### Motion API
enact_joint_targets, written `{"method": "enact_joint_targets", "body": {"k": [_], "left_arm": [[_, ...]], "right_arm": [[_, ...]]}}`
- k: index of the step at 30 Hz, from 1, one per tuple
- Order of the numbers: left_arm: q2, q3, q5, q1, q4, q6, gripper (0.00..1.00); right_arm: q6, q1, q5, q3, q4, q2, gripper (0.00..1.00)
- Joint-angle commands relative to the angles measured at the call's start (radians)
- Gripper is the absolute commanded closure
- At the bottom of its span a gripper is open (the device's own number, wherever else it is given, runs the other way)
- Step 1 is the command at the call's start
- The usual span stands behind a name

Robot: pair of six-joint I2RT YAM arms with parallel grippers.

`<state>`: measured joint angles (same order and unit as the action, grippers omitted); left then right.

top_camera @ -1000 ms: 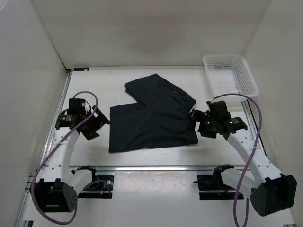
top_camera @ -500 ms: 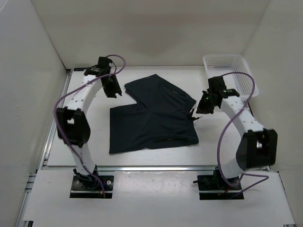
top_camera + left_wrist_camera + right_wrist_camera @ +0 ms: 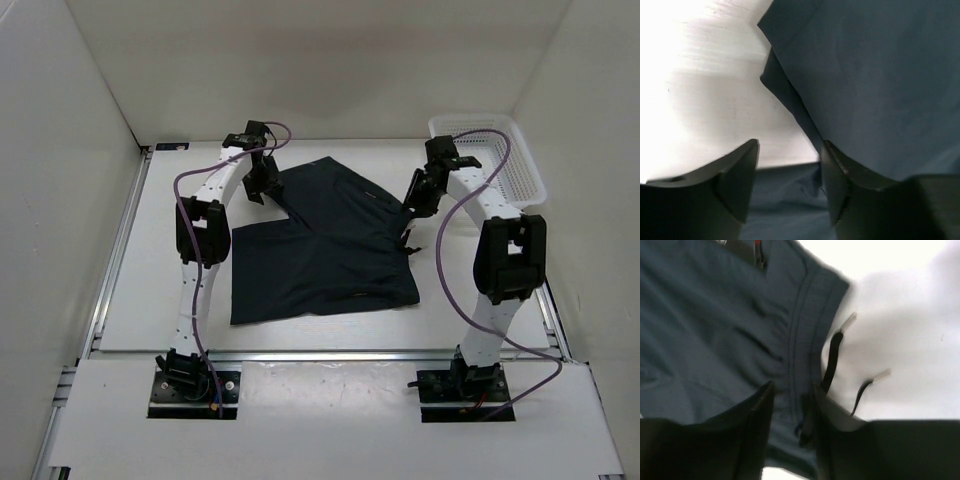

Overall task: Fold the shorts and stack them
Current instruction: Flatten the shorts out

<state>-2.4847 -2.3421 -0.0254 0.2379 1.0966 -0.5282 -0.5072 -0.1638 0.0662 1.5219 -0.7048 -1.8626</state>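
Overhead, dark shorts (image 3: 320, 245) flat on white table (image 3: 150, 300), plain white walls (image 3: 320, 60) around.

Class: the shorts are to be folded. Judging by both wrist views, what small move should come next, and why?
Probably closing both end effectors on the cloth. The left end effector stands open at the inner edge of the far leg of the shorts; the right end effector straddles the waistband beside the drawstring. The shorts lie flat, not yet folded.

White mesh basket (image 3: 522, 160) sits at the table's (image 3: 150, 280) far right corner
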Motion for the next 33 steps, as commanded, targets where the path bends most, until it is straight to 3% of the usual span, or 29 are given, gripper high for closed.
{"method": "enact_joint_targets", "body": {"k": [1,2,4,10,15,18,19,21,22,24,25,33], "left_arm": [[0.0,-0.056,-0.007,0.001,-0.001,-0.023,0.33],[-0.011,-0.068,-0.021,0.001,-0.001,-0.023,0.28],[-0.042,-0.077,-0.03,0.001,-0.01,-0.023,0.26],[-0.069,-0.077,-0.041,0.001,-0.032,-0.041,0.35],[-0.088,-0.098,-0.068,0.001,-0.052,-0.052,0.37],[-0.109,-0.109,-0.08,0.001,-0.052,-0.073,0.4],[-0.109,-0.118,-0.094,0.001,-0.052,-0.073,0.43],[-0.118,-0.118,-0.138,0.001,-0.064,-0.084,0.58],[-0.118,-0.118,-0.148,0.001,-0.092,-0.084,0.66],[-0.106,-0.106,-0.131,0.001,-0.092,-0.084,0.83],[-0.089,-0.089,-0.11,0.001,-0.092,-0.084,0.9],[0.142,0.148,-0.055,-0.08,-0.092,-0.053,0.9]], "right_arm": [[0.019,0.004,-0.022,0.09,-0.01,-0.078,0.57],[0.019,0.004,-0.022,0.107,-0.01,-0.117,0.43],[0.019,0.004,-0.043,0.17,-0.028,-0.159,0.34],[0.033,0.004,-0.132,0.331,-0.068,-0.318,0.3],[0.056,-0.005,-0.183,0.42,-0.105,-0.403,0.27],[0.065,-0.005,-0.183,0.42,-0.105,-0.428,0.34],[0.065,-0.014,-0.166,0.42,-0.105,-0.428,0.47],[0.075,-0.014,-0.131,0.406,-0.082,-0.428,0.63],[0.075,-0.025,-0.105,0.382,-0.072,-0.419,0.79],[0.084,-0.025,-0.105,0.373,-0.061,-0.406,0.96],[0.084,-0.034,-0.12,0.373,-0.061,-0.396,1.0],[0.055,-0.034,-0.206,0.323,-0.048,-0.326,1.0]]}}
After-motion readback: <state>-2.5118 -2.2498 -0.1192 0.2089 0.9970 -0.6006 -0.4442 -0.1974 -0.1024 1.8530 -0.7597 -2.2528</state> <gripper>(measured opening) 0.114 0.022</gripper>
